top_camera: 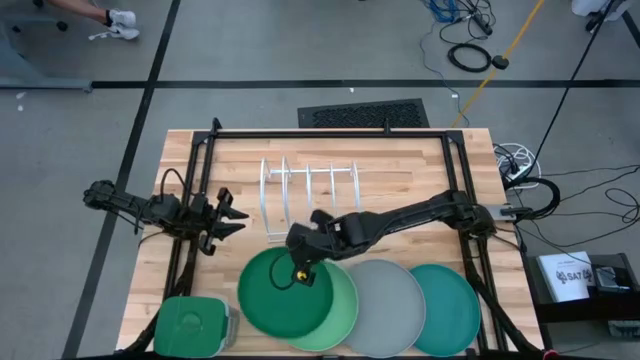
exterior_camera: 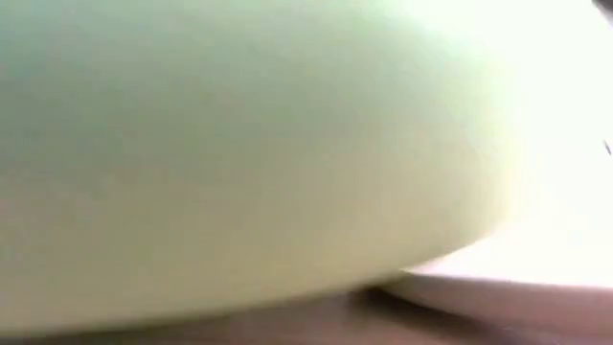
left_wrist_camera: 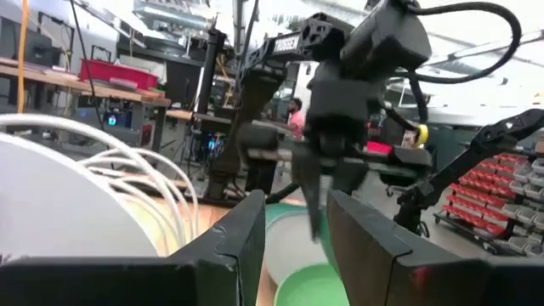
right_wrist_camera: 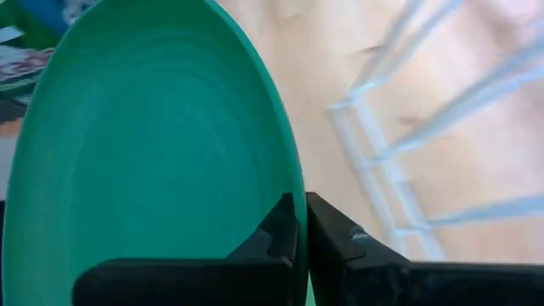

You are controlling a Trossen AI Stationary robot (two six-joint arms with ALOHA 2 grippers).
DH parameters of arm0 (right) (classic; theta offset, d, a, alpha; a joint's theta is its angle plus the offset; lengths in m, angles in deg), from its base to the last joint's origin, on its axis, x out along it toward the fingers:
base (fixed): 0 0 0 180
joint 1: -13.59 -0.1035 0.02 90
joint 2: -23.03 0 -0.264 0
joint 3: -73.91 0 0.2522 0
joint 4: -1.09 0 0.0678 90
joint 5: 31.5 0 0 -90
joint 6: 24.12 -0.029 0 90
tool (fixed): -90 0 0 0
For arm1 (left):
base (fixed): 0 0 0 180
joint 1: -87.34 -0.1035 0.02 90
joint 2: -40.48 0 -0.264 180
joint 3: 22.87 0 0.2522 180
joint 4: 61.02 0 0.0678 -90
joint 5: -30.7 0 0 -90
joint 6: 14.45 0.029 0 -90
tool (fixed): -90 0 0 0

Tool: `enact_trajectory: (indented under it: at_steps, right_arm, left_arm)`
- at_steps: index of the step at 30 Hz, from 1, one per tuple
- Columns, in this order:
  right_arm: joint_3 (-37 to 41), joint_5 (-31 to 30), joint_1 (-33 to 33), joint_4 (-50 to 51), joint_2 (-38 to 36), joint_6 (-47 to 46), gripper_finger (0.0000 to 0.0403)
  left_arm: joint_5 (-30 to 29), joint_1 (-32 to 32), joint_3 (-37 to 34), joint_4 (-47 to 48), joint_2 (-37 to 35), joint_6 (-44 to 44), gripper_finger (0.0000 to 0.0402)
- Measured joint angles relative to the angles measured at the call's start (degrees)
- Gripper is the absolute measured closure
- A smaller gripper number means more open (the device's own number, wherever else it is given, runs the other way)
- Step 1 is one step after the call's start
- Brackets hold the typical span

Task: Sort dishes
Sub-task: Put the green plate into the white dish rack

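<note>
Three plates lie in a row along the table's near edge: mint green (top_camera: pixel 345 315), grey (top_camera: pixel 390 305) and teal (top_camera: pixel 448 305). The dark green plate's right part is in the air over the mint one. My right gripper (top_camera: pixel 300 266) stands over the dark green plate's far rim and is shut on it. My left gripper (top_camera: pixel 228 214) is open and empty at the table's left, above the wood, left of the white wire rack (top_camera: pixel 305 190). The low view is filled by a pale green surface (exterior_camera: pixel 239 144) close to the camera. My right gripper pinches the dark green plate's rim (right_wrist_camera: pixel 293 183) at the plate's far side, between its two fingers (right_wrist_camera: pixel 285 225), one over the plate's upper face and one outside the edge. The fingers come from above, pointing down. The plate is lifted clear.
A green square container (top_camera: pixel 190 325) with rounded corners stands at the near left corner. The white wire rack stands behind the plates, with bare wood (top_camera: pixel 400 180) to its right. The black frame rails (top_camera: pixel 330 132) run along the table's far edge and sides.
</note>
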Motion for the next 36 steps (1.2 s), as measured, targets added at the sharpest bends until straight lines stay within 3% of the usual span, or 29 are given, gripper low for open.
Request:
enact_trajectory:
  at_steps: [6,14,20,27,31,36]
  right_arm:
    - [-11.30,-10.58,-0.28,19.05,-0.08,-0.35,0.0401]
    - [-9.90,-27.30,-1.22,31.05,-8.13,-6.23,0.0401]
    - [-9.90,-44.11,-2.31,32.32,-14.21,-9.72,0.0401]
    - [-9.90,-59.25,-1.99,32.28,-16.92,-10.10,0.0401]
    - [-9.90,-64.56,-0.63,32.26,-17.04,-13.49,0.0401]
    - [-9.90,-64.80,1.50,32.68,-14.35,-15.70,0.0401]
  left_arm:
    - [0.01,-0.02,0.00,-0.52,0.02,0.00,0.0274]
    - [0.02,-0.02,0.00,-0.52,0.01,-0.02,0.0274]
    - [0.01,-0.01,0.00,-0.34,0.02,-0.01,0.0274]
    - [0.00,-0.02,0.00,-0.33,0.02,0.00,0.0274]
    - [0.00,0.00,0.00,-0.33,0.00,0.00,0.0274]
    - [0.00,-0.02,0.00,-0.34,0.01,-0.01,0.0274]
